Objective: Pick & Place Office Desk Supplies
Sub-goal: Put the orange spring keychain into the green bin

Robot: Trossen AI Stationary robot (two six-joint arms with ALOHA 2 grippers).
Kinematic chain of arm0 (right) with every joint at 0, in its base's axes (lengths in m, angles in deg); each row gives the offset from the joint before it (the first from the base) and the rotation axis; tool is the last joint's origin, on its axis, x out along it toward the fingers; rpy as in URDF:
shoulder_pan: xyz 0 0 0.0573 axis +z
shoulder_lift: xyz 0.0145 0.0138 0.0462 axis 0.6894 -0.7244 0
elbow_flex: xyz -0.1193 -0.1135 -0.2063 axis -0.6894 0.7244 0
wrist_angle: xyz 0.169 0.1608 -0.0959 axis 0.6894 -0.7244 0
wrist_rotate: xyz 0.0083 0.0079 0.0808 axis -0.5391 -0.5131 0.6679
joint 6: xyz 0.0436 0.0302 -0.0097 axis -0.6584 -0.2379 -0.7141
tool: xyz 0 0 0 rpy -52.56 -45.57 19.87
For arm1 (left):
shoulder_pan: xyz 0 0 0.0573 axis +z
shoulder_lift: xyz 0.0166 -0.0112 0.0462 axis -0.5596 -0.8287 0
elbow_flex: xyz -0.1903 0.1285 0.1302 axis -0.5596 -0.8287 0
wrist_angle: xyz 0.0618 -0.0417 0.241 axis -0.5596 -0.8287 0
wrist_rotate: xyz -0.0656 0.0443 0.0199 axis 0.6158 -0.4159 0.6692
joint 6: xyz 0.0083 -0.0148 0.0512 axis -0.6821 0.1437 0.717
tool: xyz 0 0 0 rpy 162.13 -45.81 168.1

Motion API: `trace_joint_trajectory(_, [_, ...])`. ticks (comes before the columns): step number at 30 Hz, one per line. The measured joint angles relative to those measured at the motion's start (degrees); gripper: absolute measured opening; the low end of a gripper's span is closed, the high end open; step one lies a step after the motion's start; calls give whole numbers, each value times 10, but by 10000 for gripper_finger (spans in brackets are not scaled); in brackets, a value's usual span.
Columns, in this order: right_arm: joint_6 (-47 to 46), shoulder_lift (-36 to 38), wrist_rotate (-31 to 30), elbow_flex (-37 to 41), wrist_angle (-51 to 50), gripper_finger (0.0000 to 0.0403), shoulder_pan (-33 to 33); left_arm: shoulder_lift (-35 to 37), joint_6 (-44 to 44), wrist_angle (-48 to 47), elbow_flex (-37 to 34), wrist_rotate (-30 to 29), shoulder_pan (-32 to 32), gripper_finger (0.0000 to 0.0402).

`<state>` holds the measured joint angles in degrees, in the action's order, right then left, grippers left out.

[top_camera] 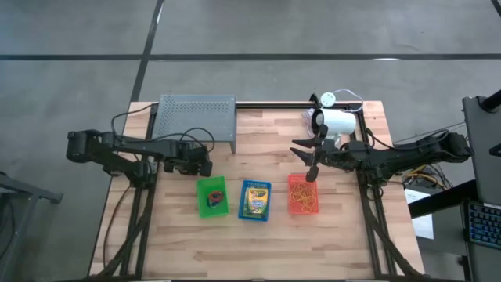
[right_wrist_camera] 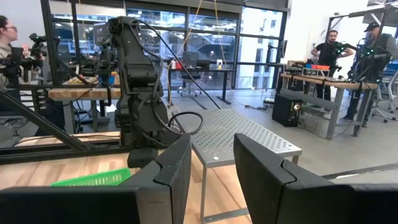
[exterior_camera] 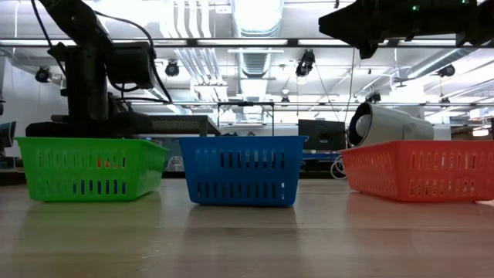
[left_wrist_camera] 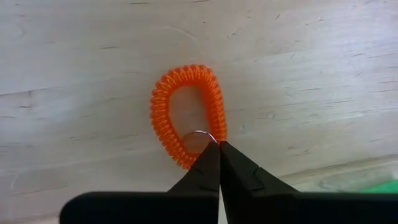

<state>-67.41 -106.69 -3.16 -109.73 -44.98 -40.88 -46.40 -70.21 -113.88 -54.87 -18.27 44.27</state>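
Observation:
An orange coiled elastic loop point(left_wrist_camera: 186, 112) lies flat on the wooden table beside the green basket point(top_camera: 205, 205). My left gripper point(left_wrist_camera: 218, 144) points straight down over it and is shut on its one end; in the high view this gripper point(top_camera: 202, 166) hides the loop. A yellow-green crayon box point(top_camera: 255, 200) lies in the blue basket point(top_camera: 242, 213). Thin orange rubber bands point(top_camera: 304, 200) fill the red basket point(top_camera: 291, 182). My right gripper point(right_wrist_camera: 212, 149) is open and level above the red basket, holding nothing. My left gripper is shut on the end of the orange loop where a small metal ring point(left_wrist_camera: 198, 133) sits on the coil. The fingers point(left_wrist_camera: 239, 171) come from above, pointing down. Whether they pinch the ring or the coil, they hide. The loop lies flat on the table.
A grey perforated rack point(top_camera: 197, 117) stands at the table's far left, close behind my left arm. A white cylindrical device point(top_camera: 337, 121) with cables sits at the far right. The three baskets stand in a row mid-table; bare wood lies toward the near edge.

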Motion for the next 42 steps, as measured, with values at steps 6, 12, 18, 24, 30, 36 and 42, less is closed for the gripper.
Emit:
trace_joint_trajectory(6, [0,0,0,0,0,118,0,7,0,-11,0,0,0,2])
trace_joint_trajectory(12, [0,0,0,0,0,118,0,32,2,-24,0,-2,0,1])
trace_joint_trajectory(18, [0,0,0,0,0,118,0,66,2,-40,0,-15,0,1])
trace_joint_trajectory(24, [0,0,0,0,0,118,0,104,3,-50,0,-28,0,1])
trace_joint_trajectory(30, [0,0,0,0,0,118,0,137,6,-61,1,-45,0,1])
trace_joint_trajectory(36, [0,0,0,0,0,118,0,171,17,-66,1,-65,0,1])
trace_joint_trajectory(42, [0,0,0,0,0,118,0,205,47,-59,1,-77,-2,1])
